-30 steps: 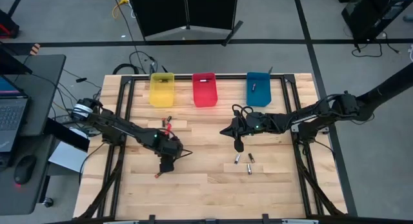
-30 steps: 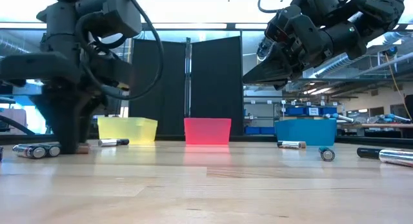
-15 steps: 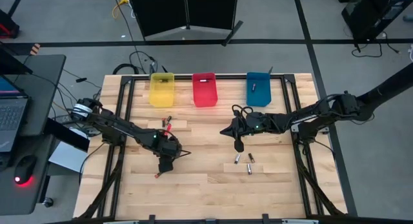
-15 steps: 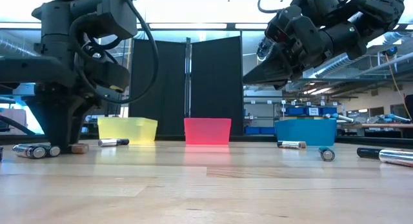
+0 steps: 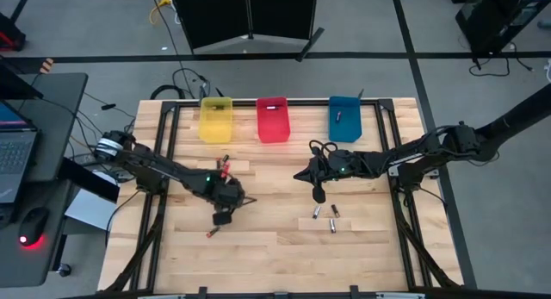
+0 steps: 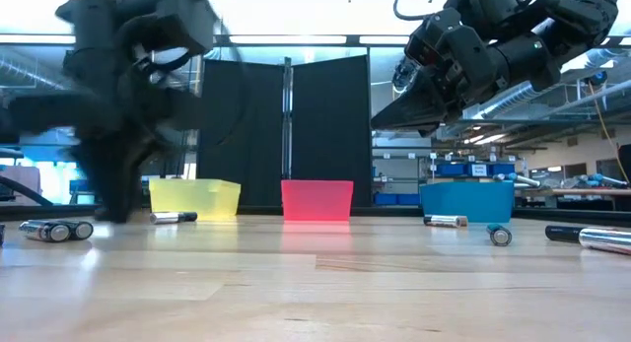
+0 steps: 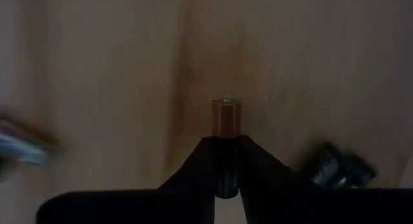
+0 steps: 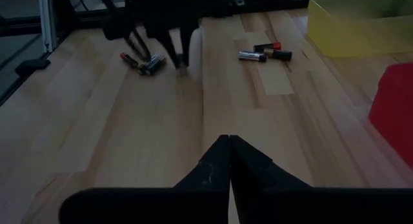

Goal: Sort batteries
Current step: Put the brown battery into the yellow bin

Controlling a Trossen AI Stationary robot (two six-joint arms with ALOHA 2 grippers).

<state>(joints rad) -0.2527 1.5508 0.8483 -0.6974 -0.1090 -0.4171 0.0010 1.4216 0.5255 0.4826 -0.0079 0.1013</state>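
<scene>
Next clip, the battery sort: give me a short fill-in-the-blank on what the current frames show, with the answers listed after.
1. The left gripper is shut on a ____.
2. Three bins stand in a row at the table's far edge: yellow bin, ____ in the middle, blue bin.
3. The right gripper is shut and holds ____.
4. In the high view, a single cell lies inside the ____ bin.

Missing words: battery; red; nothing; blue

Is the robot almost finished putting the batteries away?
Not nearly. One battery already lies in the blue bin. The left gripper is clamped on a brown battery above the table. The right gripper waits shut, empty. Loose batteries are left on the table.
</scene>
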